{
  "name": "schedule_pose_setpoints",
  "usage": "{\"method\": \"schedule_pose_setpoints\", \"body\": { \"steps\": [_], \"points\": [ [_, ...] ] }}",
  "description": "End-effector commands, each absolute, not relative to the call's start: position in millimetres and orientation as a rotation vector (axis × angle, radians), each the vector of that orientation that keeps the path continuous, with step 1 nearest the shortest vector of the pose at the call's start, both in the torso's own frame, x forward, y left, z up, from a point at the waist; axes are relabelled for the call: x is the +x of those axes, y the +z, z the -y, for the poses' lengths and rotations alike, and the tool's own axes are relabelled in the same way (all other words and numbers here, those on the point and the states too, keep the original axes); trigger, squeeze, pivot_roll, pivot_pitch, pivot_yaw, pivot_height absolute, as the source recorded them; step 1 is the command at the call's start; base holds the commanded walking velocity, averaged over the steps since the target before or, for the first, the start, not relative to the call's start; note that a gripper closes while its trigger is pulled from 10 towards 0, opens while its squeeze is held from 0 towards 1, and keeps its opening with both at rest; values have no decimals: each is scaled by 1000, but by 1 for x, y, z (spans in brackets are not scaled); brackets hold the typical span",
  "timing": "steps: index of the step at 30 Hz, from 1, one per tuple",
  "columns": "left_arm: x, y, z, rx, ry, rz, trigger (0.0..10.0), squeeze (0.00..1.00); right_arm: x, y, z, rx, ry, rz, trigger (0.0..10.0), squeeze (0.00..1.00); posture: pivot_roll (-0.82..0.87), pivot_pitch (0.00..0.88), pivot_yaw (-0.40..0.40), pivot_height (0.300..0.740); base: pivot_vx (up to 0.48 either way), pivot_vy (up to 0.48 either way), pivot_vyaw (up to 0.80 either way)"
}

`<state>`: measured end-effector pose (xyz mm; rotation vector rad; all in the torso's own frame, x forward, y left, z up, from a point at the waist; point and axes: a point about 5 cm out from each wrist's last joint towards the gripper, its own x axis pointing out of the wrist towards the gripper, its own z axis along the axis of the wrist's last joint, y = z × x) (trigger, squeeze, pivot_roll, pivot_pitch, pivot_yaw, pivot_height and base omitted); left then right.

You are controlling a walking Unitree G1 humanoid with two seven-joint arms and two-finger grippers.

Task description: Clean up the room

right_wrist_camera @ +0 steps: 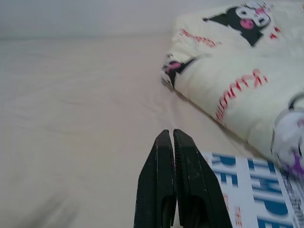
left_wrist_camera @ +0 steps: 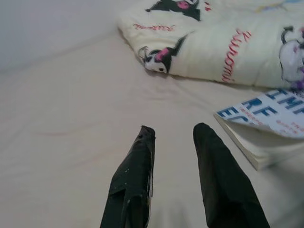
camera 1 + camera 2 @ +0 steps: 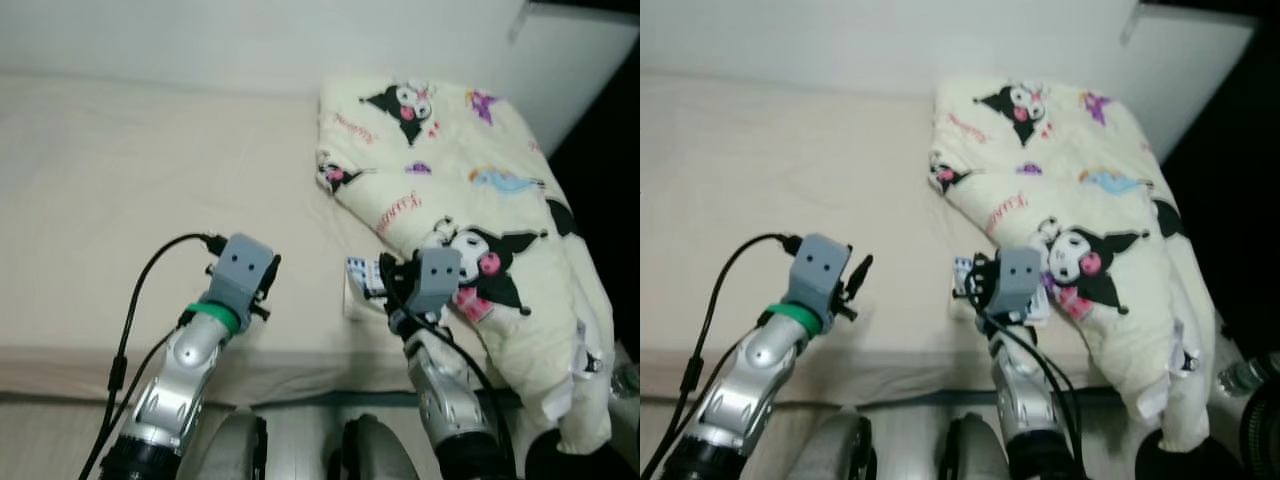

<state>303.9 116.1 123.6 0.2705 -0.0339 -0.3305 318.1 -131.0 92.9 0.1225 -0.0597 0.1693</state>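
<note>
You're looking down at a bed with a plain cream sheet [image 3: 120, 170] that runs back to a pale wall [image 3: 250, 40]. To the right of the wall, a dark opening [image 3: 605, 140] fills the corner, and a strip of light floor [image 3: 40, 430] lies below the mattress edge.

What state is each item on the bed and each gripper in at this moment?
Book: closed, flat on the bed near its front edge, beside the blanket.
Blanket: bunched up on the bed's right side, one end hanging over the edge.
Bed sheet: spread flat, lightly creased.
Left gripper: fingers open, over the sheet, holding nothing.
Right gripper: fingers shut together, empty, at the book's edge.
</note>
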Motion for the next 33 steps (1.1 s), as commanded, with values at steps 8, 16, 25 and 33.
{"method": "schedule_pose_setpoints", "body": {
  "steps": [8,16,25,33],
  "points": [
    [303,123,-115,280,-335,29,10000,0,316,84,138,282,125,16,10000,0,62,97,28,601,0,0,0],
    [301,126,-122,298,-326,24,10000,0,315,67,140,779,113,-58,10000,0,81,154,60,601,0,0,0],
    [307,136,-132,326,-299,38,10000,0,314,41,162,1030,-54,-103,10000,1000,127,211,89,601,0,0,0],
    [307,142,-143,361,-283,34,10000,0,312,31,178,1158,-143,-67,10000,1000,163,238,120,601,0,0,0]
  ]
}}
